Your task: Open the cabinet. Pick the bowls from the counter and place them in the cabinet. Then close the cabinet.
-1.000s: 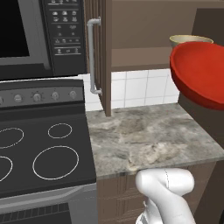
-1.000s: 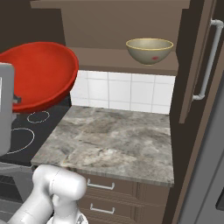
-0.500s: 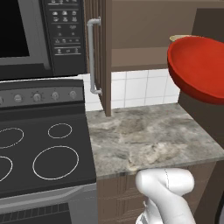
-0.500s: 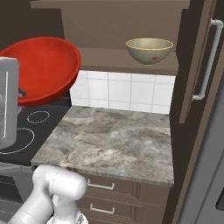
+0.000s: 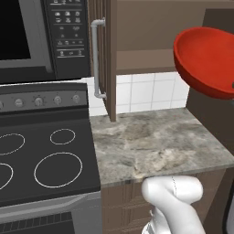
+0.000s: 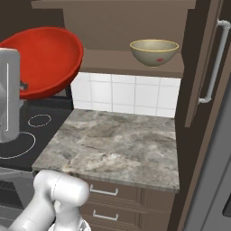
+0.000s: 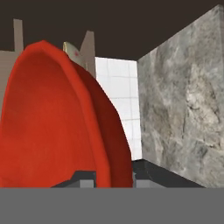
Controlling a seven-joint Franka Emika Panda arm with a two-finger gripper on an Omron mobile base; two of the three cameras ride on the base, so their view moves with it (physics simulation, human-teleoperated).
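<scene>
While the red bowl point(image 6: 43, 58) hangs in the air, the state of things reads as follows.

Fingers: the fingers point(image 7: 111, 177) are pinched nearly together on the rim of the red bowl, one tip on each side of its wall at 6 o'clock in the hand view; the bowl is held tilted.

Red bowl: in the right base view it sits at 10 o'clock, above the edge of the black stovetop point(image 6: 27, 135) and clear of the tabletop point(image 6: 113, 144). In the left base view it is at 2 o'clock, in front of the open cabinet point(image 5: 151, 32).

Beige bowl: the beige bowl point(image 6: 154, 52) stands upright on the cabinet shelf point(image 6: 113, 61), toward its right end, at 1 o'clock in the right base view.

Cabinet: both doors stand open; the left door point(image 5: 103, 55) shows its silver bar handle point(image 5: 96, 59) beside the microwave point(image 5: 41, 36), and the right door point(image 6: 205, 63) swings out at 3 o'clock in the right base view.

Tabletop: the speckled stone slab carries no bowls.

Done, as judged: the cabinet is open, one bowl is shelved, and the second is lifted.

Left, as judged: carry the red bowl to the shelf's free left part, set it down level, release it, then shut both doors.

Risk: the tilted bowl may clip the shelf edge or the beige bowl on entry.
</scene>
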